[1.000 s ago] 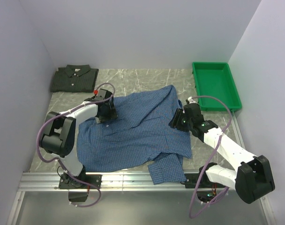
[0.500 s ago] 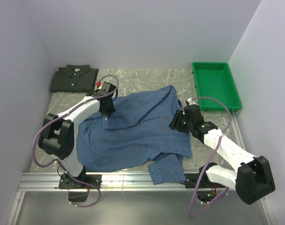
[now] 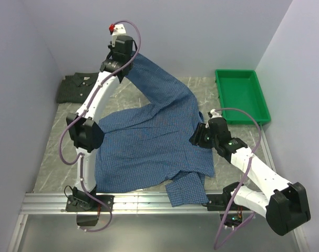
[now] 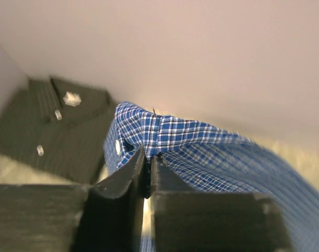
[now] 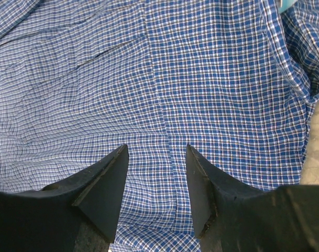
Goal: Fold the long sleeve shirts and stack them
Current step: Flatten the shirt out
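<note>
- From overhead, I am holding one end of the blue shirt (image 3: 154, 142) high in my left gripper (image 3: 129, 56), far to the left of the green tray (image 3: 218, 89).
- The cloth is running down from there in a taut band. The rest is lying spread and rumpled just left of the tray.
- Only my left wrist camera is showing the grip itself: the jaws are pinching a folded checked edge, with a small white button (image 4: 118, 147) beside them.
- Only my right wrist camera is showing my right gripper (image 5: 156, 148) standing parted over fine blue-and-white check, with a seam running between the fingers. I cannot tell whether they are touching it.
- The dark green-grey shirt (image 3: 80, 86) is lying folded, collar up, well apart from the tray at the opposite side.
</note>
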